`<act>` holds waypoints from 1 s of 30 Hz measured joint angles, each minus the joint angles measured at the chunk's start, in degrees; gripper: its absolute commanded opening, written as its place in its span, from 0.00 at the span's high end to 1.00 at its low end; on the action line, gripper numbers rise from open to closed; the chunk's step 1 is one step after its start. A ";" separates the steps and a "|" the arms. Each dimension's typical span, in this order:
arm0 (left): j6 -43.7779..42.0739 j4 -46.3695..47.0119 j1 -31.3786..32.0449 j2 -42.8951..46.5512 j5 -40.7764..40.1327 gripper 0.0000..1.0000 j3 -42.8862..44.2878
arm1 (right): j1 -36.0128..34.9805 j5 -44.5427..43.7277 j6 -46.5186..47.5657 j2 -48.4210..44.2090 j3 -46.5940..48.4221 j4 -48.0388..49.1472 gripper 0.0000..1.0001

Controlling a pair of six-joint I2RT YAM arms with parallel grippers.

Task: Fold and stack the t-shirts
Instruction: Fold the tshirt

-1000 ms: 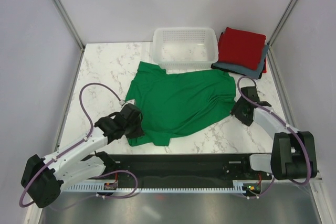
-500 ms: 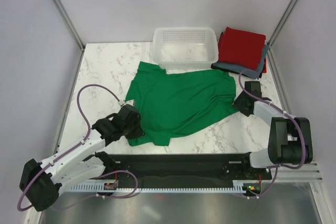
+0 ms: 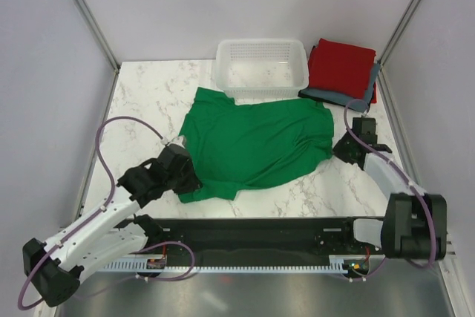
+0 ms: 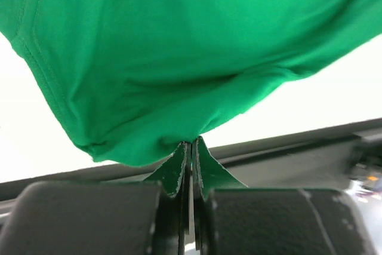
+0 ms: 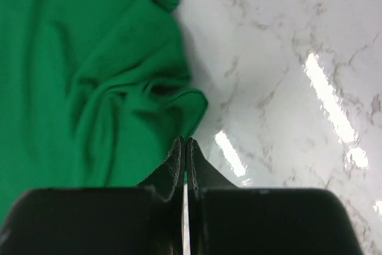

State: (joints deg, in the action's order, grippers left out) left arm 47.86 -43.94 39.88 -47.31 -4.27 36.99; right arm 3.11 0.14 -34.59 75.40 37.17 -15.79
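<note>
Green t-shirt (image 3: 256,142) lies spread mid-surface (image 3: 148,98), much as a second ago. The left tool (image 4: 190,147) and right tool (image 5: 184,146), each pinching a near hem corner, now both hold it, probably ready for the first fold.

grey-blue shirt (image 3: 332,96): mostly under red shirt (image 3: 341,64) | green shirt (image 4: 179,52): edge-cropped

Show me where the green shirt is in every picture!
Top: green shirt spread mid-table, in front of the basket.
Left wrist: fills the top, pinched in the left claw.
Right wrist: left half, its edge in the right claw.
Shared landmark: the white table beside it.
</note>
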 measured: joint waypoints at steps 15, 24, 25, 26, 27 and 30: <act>-0.28 -17.14 0.00 8.83 0.28 0.98 16.17 | -0.57 6.54 -6.40 -42.97 5.57 -31.85 1.00; -1.03 -22.40 0.00 8.17 -0.87 0.98 16.22 | -1.88 3.61 -7.13 -45.05 6.23 -41.27 1.00; -1.36 -22.38 0.00 7.15 -1.36 0.98 16.41 | -1.88 3.37 -7.21 -44.46 6.67 -41.27 1.00; -1.95 -22.38 0.00 5.35 -1.95 0.98 16.79 | -1.88 3.13 -7.30 -43.54 7.26 -41.22 1.00; -2.60 -22.38 0.00 3.21 -2.73 0.98 17.42 | -1.88 2.97 -7.39 -42.64 7.80 -41.05 1.00; -5.01 -22.01 -0.07 -3.78 -5.57 0.98 21.27 | -1.88 2.43 -7.69 -38.34 9.90 -39.21 1.00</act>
State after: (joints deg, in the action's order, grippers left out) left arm 42.85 -65.95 39.81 -51.09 -9.85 58.26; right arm 1.23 2.57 -42.28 37.06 47.07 -55.00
